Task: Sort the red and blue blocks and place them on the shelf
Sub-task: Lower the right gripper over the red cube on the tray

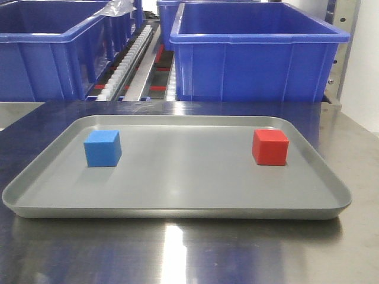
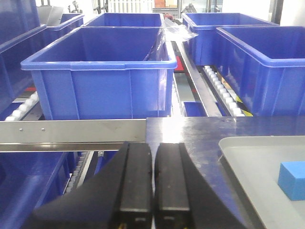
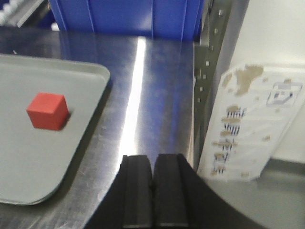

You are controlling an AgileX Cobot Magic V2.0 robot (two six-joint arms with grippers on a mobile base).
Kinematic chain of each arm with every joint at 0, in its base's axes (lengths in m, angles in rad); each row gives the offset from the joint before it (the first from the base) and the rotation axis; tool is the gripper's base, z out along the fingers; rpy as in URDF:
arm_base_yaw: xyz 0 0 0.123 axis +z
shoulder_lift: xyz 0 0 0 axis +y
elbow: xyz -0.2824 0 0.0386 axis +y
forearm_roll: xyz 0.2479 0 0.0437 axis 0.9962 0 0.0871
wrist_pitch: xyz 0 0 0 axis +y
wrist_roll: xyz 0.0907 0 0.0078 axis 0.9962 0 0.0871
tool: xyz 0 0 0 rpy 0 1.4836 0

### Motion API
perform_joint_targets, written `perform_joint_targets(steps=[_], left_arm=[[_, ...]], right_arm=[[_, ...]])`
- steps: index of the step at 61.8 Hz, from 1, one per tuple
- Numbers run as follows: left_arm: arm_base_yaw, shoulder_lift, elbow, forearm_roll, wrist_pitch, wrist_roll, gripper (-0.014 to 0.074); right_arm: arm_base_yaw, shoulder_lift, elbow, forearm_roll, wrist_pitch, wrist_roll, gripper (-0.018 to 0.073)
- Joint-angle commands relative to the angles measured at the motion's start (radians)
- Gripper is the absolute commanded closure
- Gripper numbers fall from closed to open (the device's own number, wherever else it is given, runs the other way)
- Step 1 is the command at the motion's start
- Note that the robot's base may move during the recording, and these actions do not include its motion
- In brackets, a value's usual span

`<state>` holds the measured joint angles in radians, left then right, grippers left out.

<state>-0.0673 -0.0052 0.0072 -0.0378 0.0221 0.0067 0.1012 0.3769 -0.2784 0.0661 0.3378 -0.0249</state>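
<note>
A blue block [image 1: 102, 148] rests on the left of a shallow grey tray [image 1: 177, 204], and a red block [image 1: 270, 147] rests on its right. My left wrist view shows the blue block [image 2: 291, 179] at its right edge, on the tray [image 2: 248, 157]. In that view my left gripper [image 2: 153, 148] is shut with nothing in it, to the left of the tray. The shelf's steel rail [image 2: 71, 131] with two small screws lies ahead of it. The right gripper [image 3: 153, 160] is shut and empty, to the right of the tray [image 3: 86, 76], with the red block [image 3: 46, 110] to its left.
Large blue plastic bins [image 1: 254, 53] stand on roller tracks [image 1: 127, 65] behind the steel table [image 1: 189, 254]. More bins [image 2: 102, 76] fill the left wrist view. A perforated upright post [image 3: 209, 71] and a stained paper sheet [image 3: 248, 124] lie to the right of the right gripper.
</note>
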Motion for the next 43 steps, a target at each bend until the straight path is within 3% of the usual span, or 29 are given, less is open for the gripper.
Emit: perform_joint_targets(steps=[1,8,16,24,28,38,43], left_arm=[[0.002,-0.021,0.047,-0.009,-0.089,-0.007,0.0471],[0.002,-0.021,0.047,-0.009,-0.089,-0.007,0.0471],[0.002,-0.021,0.047,-0.009,-0.089,-0.007,0.0471],[0.002,-0.021,0.047,-0.009,-0.089,-0.007,0.0471],[0.002,-0.021,0.047,-0.009,-0.089,-0.007,0.0471],[0.002,-0.021,0.047,-0.009,-0.089,-0.007,0.0471],[0.002,-0.021,0.047,-0.009,-0.089,-0.007,0.0471]], right_arm=[[0.001,0.100,-0.073,-0.009,-0.089,0.001,0.0510],[0.001,0.258,-0.159,-0.011,0.001,0.031,0.0510],[0.001,0.437,-0.282,-0.024,0.131,0.158,0.0510],[0.018,0.624,-0.415,-0.114,0.281,0.273,0.0473],[0.048,0.699,-0.476,-0.154,0.336,0.306,0.0390],[0.140,0.860,-0.629,-0.173,0.415,0.391,0.0020],[0.200,0.937,-0.721,-0.186,0.464,0.409,-0.0070]])
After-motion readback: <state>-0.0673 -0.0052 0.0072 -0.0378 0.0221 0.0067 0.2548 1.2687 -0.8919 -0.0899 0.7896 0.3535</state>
